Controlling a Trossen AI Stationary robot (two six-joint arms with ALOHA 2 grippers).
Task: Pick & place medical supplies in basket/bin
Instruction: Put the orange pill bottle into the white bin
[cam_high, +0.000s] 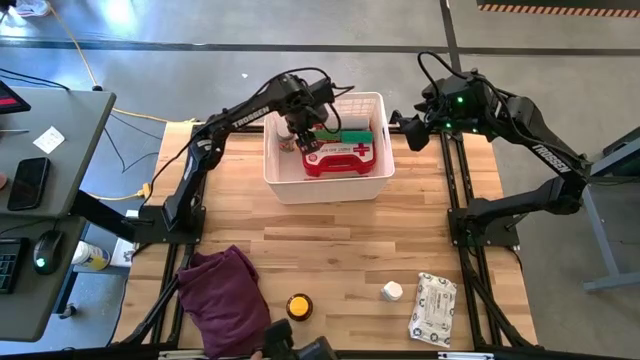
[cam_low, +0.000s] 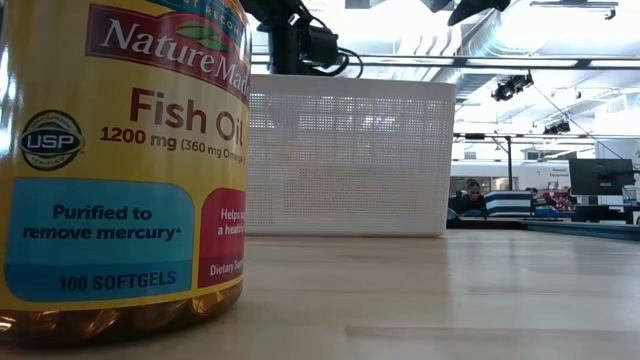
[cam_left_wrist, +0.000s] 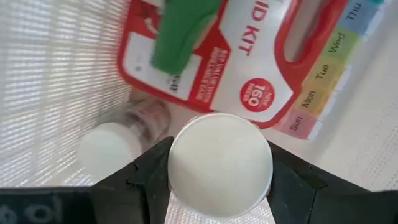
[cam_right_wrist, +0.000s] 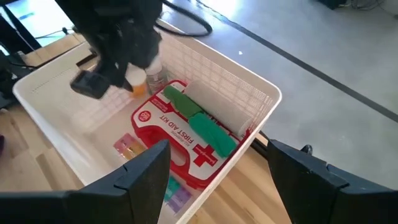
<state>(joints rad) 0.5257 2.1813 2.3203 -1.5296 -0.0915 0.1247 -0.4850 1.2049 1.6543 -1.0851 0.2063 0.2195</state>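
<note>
Where low camera sits, Nature Made Fish Oil bottle (cam_low: 120, 165) fills foreground: "1200 mg", "100 SOFTGELS", "USP", blocking half of view. Left pincer (cam_left_wrist: 217, 171) inside white basket (cam_high: 372, 185), clenched on white-capped bottle (cam_left_wrist: 221, 165). Red case (cam_right_wrist: 180, 134) in basket reads "FIRST AID KIT", "160"; pill organiser (cam_left_wrist: 326, 68) shows Sun, Mon, Tue, Wed, Thu. Right pincer (cam_right_wrist: 217, 177) released, beside basket. Wipes pack (cam_high: 433, 307), purple cloth (cam_high: 222, 297) on desk (cam_high: 340, 240).

left arm (cam_high: 235, 118) — black, white TROSSEN letters, black cables | right arm (cam_high: 540, 150) — black, small green light, white letters | fingers (cam_right_wrist: 146, 171) — dark, flat
</note>
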